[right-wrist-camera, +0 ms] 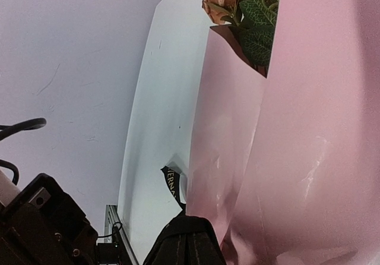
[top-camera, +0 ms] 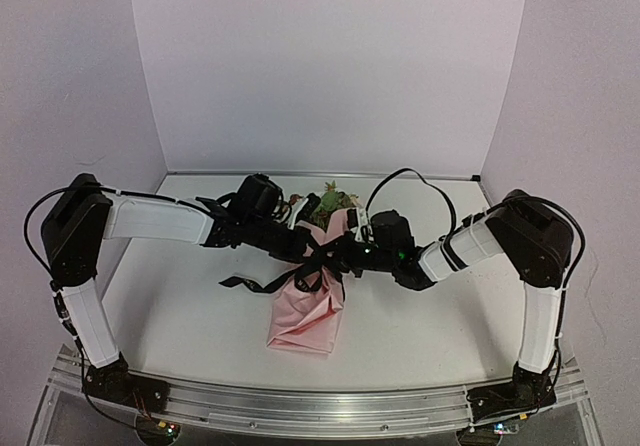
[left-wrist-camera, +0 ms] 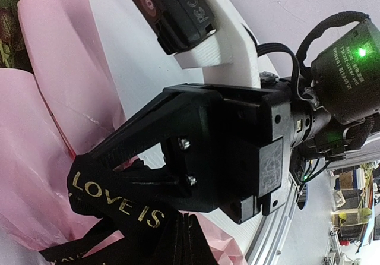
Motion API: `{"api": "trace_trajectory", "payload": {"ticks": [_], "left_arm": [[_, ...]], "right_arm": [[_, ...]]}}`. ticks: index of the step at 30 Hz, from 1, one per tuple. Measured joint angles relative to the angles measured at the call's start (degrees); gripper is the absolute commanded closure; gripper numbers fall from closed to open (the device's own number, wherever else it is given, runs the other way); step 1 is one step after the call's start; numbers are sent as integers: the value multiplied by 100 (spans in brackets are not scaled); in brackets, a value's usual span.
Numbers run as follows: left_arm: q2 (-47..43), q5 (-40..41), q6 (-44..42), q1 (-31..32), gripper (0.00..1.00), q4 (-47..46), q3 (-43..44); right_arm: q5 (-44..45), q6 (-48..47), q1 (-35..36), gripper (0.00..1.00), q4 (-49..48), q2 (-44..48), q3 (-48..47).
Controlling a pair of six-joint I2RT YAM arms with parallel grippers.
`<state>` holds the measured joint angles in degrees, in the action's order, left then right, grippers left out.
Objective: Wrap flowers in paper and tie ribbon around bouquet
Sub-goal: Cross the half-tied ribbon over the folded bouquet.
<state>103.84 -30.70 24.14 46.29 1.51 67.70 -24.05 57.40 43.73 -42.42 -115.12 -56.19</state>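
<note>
Black ribbon (left-wrist-camera: pixel 116 201) spans right pincer (left-wrist-camera: pixel 80 164) to left pincer (left-wrist-camera: pixel 184 241), over bouquet (top-camera: pixel 305 311)

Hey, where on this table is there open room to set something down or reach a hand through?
Bare table lies near-left, between the left arm and the bouquet, and near-right, between bouquet and right arm. Crowded: the middle, where the left gripper and the right gripper meet at the ribbon.
</note>
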Motion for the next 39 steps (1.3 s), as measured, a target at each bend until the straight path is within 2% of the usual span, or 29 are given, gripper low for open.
{"api": "trace_trajectory", "payload": {"ticks": [17, 22, 30, 39], "left_arm": [[182, 148, 132, 186, 99, -217, -192], [201, 147, 143, 210, 88, -305, -260], [201, 233, 123, 270, 64, -308, -258], [126, 394, 153, 270, 56, -305, -247]], "right_arm": [[-138, 100, -21, 99, 24, -156, -184], [-136, 115, -27, 99, 36, -156, -192], [-134, 123, -36, 98, 32, -159, -192], [-131, 121, -43, 98, 8, -159, -192]]}}
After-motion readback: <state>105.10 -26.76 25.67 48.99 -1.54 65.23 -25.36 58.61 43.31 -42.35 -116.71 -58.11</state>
